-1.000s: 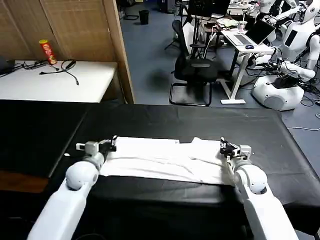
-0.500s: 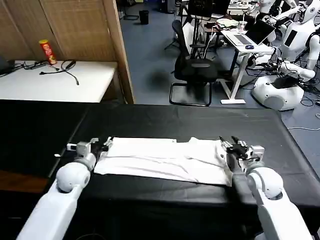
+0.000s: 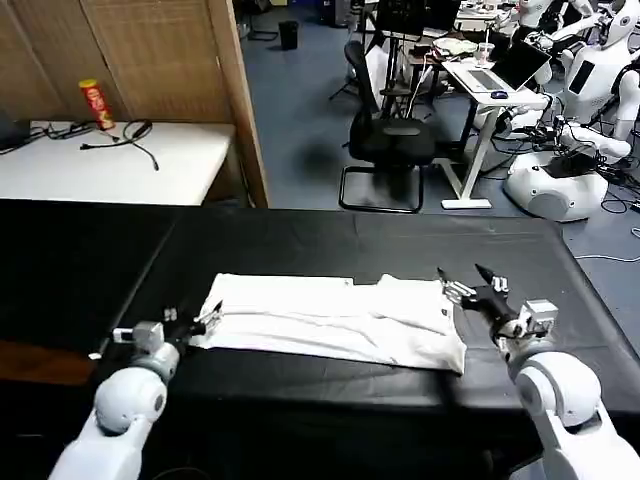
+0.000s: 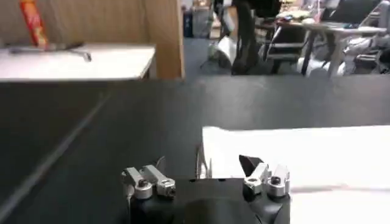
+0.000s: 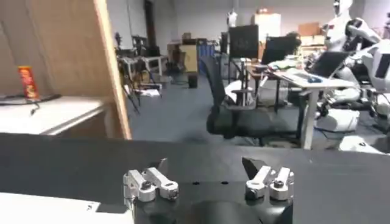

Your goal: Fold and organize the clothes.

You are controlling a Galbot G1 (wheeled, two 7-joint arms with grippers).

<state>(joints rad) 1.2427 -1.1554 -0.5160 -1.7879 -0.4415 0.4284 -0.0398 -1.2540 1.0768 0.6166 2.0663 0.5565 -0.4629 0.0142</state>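
Observation:
The clothes are one white T-shirt (image 3: 330, 318), folded into a long flat strip across the middle of the black table (image 3: 300, 240). My left gripper (image 3: 196, 321) is open at the shirt's left end, with the shirt's edge between its fingers. In the left wrist view the left gripper (image 4: 205, 163) faces the shirt's edge (image 4: 298, 159). My right gripper (image 3: 468, 279) is open at the shirt's right end, raised a little above the table. In the right wrist view the right gripper (image 5: 205, 165) holds nothing, and a corner of the shirt (image 5: 42, 210) shows low beside it.
A white side table (image 3: 110, 165) with a red can (image 3: 93, 103) and cables stands at the back left, beside a wooden partition (image 3: 232, 90). An office chair (image 3: 385, 140), desks and other robots (image 3: 560, 180) stand beyond the table's far edge.
Both grippers have drawn back and outward, the left toward the near left, the right toward the right. The shirt stays folded on the table.

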